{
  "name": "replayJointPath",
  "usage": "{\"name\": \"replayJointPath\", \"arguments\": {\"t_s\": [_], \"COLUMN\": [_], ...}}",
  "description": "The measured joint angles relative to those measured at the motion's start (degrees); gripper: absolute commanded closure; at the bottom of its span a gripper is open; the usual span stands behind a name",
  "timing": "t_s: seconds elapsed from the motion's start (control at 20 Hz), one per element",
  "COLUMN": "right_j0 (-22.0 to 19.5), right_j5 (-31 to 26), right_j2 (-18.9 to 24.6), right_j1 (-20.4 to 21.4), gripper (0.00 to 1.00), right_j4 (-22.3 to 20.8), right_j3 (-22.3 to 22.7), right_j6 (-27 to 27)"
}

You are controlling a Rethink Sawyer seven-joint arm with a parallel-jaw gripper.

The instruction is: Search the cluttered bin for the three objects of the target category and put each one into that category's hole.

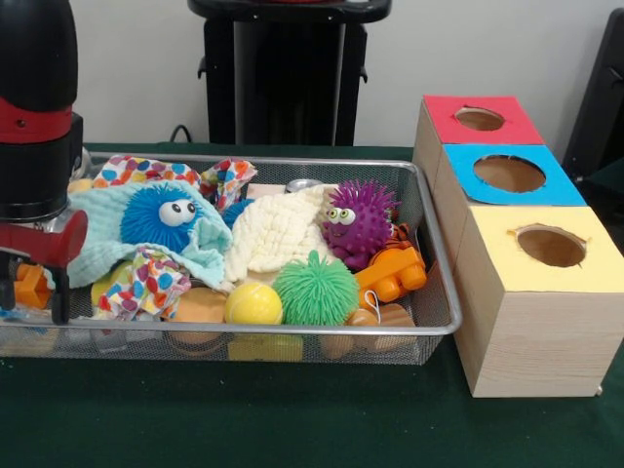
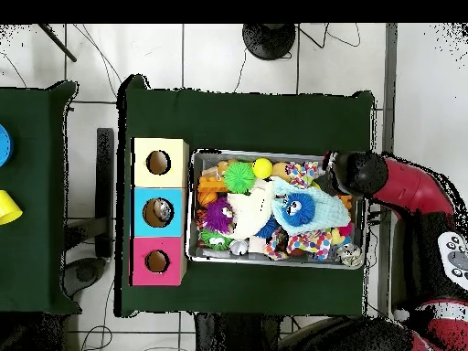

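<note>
A wire mesh bin (image 1: 439, 292) (image 2: 279, 154) holds mixed toys and cloths. Three spiky balls stand out: a blue one with eyes (image 1: 161, 216) (image 2: 294, 208) on a teal cloth (image 1: 97, 239), a purple one with eyes (image 1: 359, 219) (image 2: 218, 217), and a green one (image 1: 315, 288) (image 2: 239, 175). A yellow ball (image 1: 253, 304) (image 2: 262, 167) lies beside the green one. An orange toy vehicle (image 1: 390, 275) sits at the bin's right end. My gripper (image 1: 34, 288) (image 2: 352, 174) hangs open at the bin's left end, low among the clutter, with a small orange toy (image 1: 29, 286) seen between its fingers.
Beside the bin stand three wooden boxes with round holes: red top (image 1: 480, 119) (image 2: 156, 261), blue top (image 1: 509, 174) (image 2: 158, 211), yellow top (image 1: 551, 246) (image 2: 158, 162). A cream cloth (image 1: 273, 234) and polka-dot cloths (image 1: 146, 283) cover other items. Something grey shows in the blue hole from overhead.
</note>
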State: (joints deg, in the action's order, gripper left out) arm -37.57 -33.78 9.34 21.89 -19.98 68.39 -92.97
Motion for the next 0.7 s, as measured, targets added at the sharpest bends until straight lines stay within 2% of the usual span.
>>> {"name": "replayJointPath", "arguments": {"t_s": [0.7], "right_j0": [-1.9], "right_j5": [9.4], "right_j2": [0.6], "right_j1": [1.7], "gripper": [0.00], "right_j4": [0.1], "right_j3": [5.9], "right_j6": [0.0]}}
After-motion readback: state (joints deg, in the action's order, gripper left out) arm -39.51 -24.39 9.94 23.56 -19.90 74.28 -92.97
